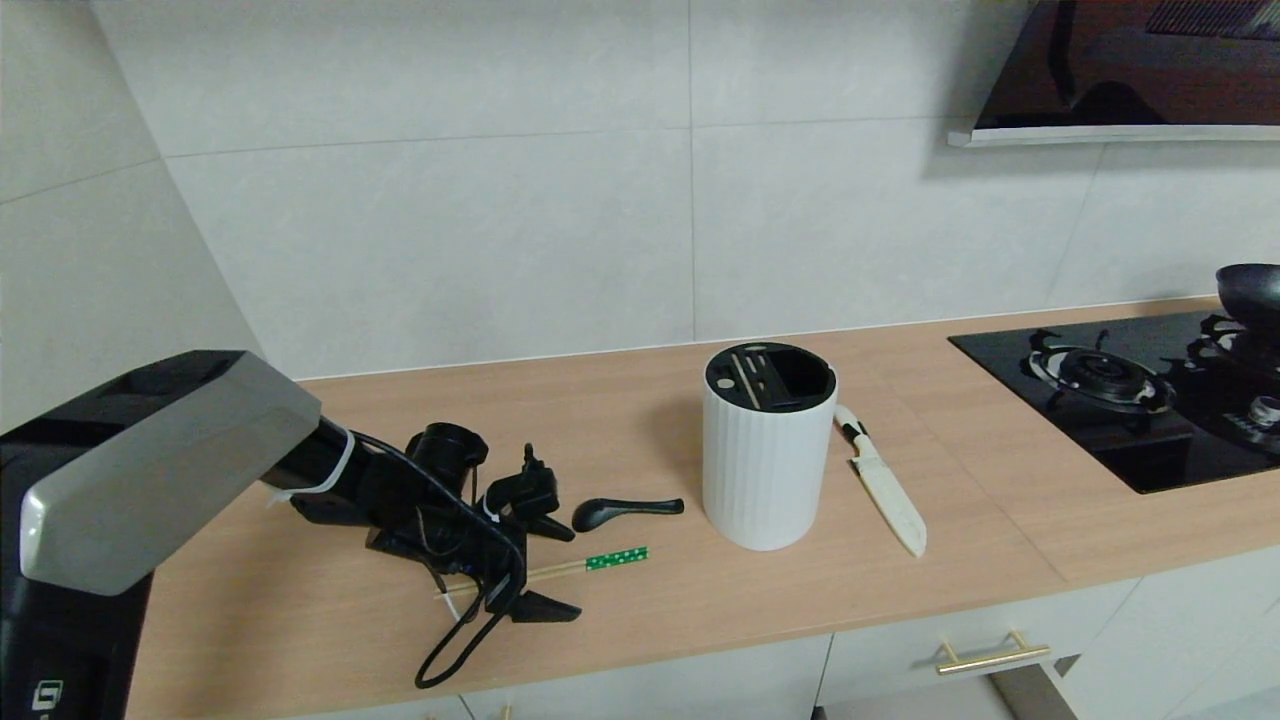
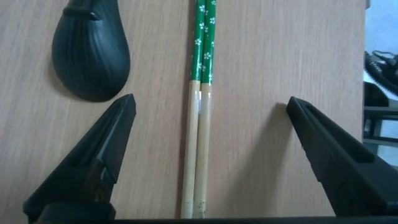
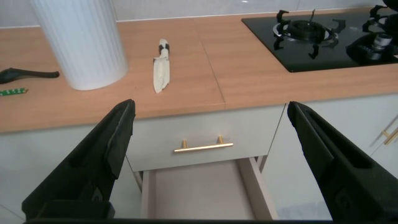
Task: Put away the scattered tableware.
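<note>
Left fingers: my left gripper (image 2: 210,106) is spread wide and holds nothing. Its two black fingertips sit low over the counter, one on each side of the chopsticks, clear of them.
Chopsticks: a pair of pale wooden chopsticks with green, white-dotted ends (image 2: 199,124) lies flat on the counter, the two sticks side by side and touching. Their green ends point toward the holder.
Spoon: a black ribbed spoon (image 1: 625,510) lies on the counter just beside the chopsticks on their wall side. Its handle points toward the holder, and its bowl is near one of my left fingertips.
Holder: a white ribbed cylindrical utensil holder with a black slotted top (image 1: 765,470) stands upright mid-counter. A thin pale stick sits in one of its slots.
Knife: a cream-bladed knife with a black-and-white handle (image 1: 885,490) lies flat just beside the holder, on the hob side, with its tip toward the counter's front edge.
Right fingers: my right gripper (image 3: 208,112) is also spread wide and holds nothing. It hangs in front of the counter, above an open drawer (image 3: 199,186) that sits below a brass bar handle (image 3: 202,147).
Surroundings: a light wooden counter (image 1: 1000,480) runs along a grey tiled wall, with a black gas hob (image 1: 1130,390) at its right end.
</note>
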Robot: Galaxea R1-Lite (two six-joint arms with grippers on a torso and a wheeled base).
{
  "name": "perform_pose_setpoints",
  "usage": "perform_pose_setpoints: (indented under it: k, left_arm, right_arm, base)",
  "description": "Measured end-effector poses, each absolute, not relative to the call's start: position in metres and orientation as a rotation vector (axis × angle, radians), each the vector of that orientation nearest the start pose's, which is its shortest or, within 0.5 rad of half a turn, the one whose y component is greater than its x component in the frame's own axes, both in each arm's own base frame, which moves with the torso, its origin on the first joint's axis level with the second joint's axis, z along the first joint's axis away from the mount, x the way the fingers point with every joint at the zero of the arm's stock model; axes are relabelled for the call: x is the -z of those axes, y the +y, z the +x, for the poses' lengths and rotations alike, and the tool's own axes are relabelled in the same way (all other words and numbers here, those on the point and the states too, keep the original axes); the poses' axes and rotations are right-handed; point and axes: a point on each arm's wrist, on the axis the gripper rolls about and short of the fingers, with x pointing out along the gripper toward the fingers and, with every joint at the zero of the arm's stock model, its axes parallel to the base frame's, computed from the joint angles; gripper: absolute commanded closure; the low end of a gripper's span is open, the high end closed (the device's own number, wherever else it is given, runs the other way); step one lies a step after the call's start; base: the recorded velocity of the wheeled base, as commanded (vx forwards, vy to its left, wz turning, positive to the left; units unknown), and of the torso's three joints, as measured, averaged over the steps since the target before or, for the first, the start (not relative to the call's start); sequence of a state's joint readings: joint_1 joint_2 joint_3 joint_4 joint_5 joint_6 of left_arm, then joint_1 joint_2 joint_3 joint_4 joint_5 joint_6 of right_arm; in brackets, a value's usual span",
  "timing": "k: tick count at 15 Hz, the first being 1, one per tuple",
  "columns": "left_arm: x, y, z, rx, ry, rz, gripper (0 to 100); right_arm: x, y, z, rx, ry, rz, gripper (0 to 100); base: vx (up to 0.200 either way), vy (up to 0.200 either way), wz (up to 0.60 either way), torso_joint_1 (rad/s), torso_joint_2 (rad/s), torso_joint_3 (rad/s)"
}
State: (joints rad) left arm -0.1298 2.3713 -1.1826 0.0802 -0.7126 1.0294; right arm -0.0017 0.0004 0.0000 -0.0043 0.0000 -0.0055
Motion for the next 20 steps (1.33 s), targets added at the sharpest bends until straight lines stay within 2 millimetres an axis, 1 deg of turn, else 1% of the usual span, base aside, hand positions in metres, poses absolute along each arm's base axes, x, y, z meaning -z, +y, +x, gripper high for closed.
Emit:
perform_pose_setpoints:
  k: [8,11,15,20]
  left_arm:
    - [0.009,-0.057,0.377,1.237,0.694,0.479,100]
    - [0.007,-0.055,0.385,1.215,0.633,0.503,100]
    - [0.007,-0.051,0.383,1.213,0.631,0.496,100]
    - [0.008,-0.051,0.379,1.22,0.634,0.498,100]
  right_arm:
    - [-0.076,0.0,-0.023,0.003,-0.004,-0.006,0]
    - [-0.076,0.0,-0.023,0.002,-0.003,-0.006,0]
    - [-0.076,0.0,-0.023,0.002,-0.004,-0.006,0]
    - [-0.076,0.0,-0.023,0.002,-0.004,-0.006,0]
  base:
    - [0.0,0.0,0.0,0.0,0.0,0.0]
    - [0.0,0.0,0.0,0.0,0.0,0.0]
    - [0.0,0.0,0.0,0.0,0.0,0.0]
    - [0.0,0.0,0.0,0.0,0.0,0.0]
